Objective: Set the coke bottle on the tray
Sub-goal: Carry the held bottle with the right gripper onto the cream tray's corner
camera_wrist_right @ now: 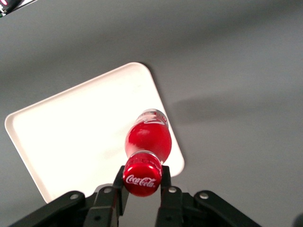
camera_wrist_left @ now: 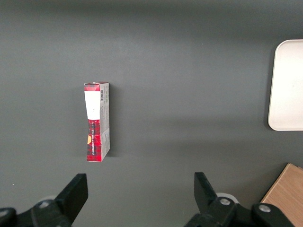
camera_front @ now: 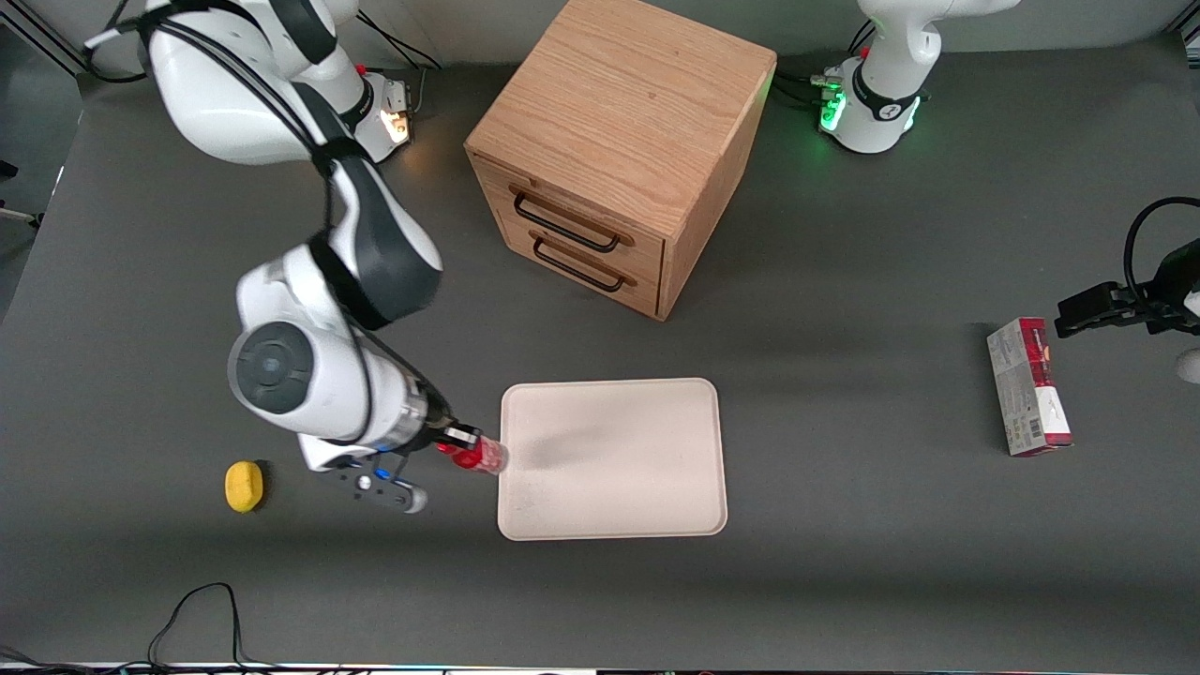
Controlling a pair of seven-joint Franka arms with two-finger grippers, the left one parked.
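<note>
The gripper [camera_wrist_right: 142, 187] is clamped on the neck of the coke bottle [camera_front: 480, 456], holding it in the air right at the rim of the tray [camera_front: 614, 525] at the working arm's end. The slim, glossy red bottle hangs cap-up, its clear base toward the smooth cream tray, whose open middle lies farther toward the parked arm.

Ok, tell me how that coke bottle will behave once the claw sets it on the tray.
The coke bottle is tall and slim with a narrow base, so it will probably tip easily if released off-vertical. Its round body would likely roll if it falls on the flat tray. The claw is shut just below the cap, so the bottle may swing a little.
</note>
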